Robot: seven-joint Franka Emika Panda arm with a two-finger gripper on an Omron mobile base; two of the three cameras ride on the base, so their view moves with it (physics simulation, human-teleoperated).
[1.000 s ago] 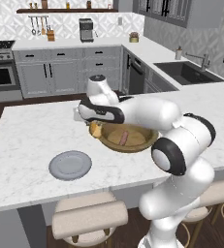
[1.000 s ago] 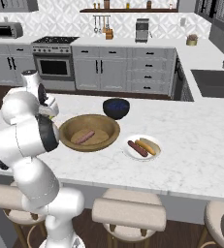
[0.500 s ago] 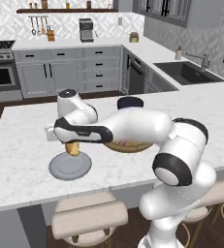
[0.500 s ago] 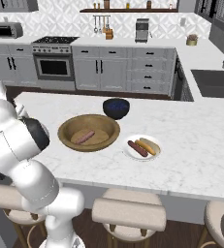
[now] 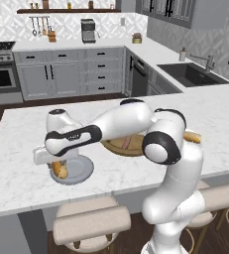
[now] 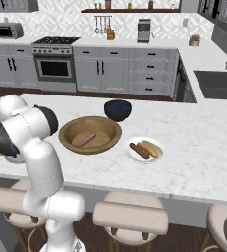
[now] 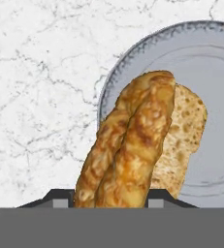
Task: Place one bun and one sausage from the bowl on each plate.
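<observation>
A: Where is the bun (image 7: 133, 145) now?
B: The hand (image 5: 60, 167) is closed on it, just over the grey plate (image 5: 81, 171) on the tabletop (image 5: 17, 144).
A: And the wooden bowl (image 6: 90, 134)?
B: It holds 1 sausage (image 6: 84, 139).

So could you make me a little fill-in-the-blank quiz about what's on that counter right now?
1. The fingers are shut on a ____, held over the grey plate.
2. The white plate holds one bun and one ____.
3. In the wooden bowl lies one ____.
4. Behind the wooden bowl stands a smaller dark ____ bowl.

Missing words: bun; sausage; sausage; blue
</observation>
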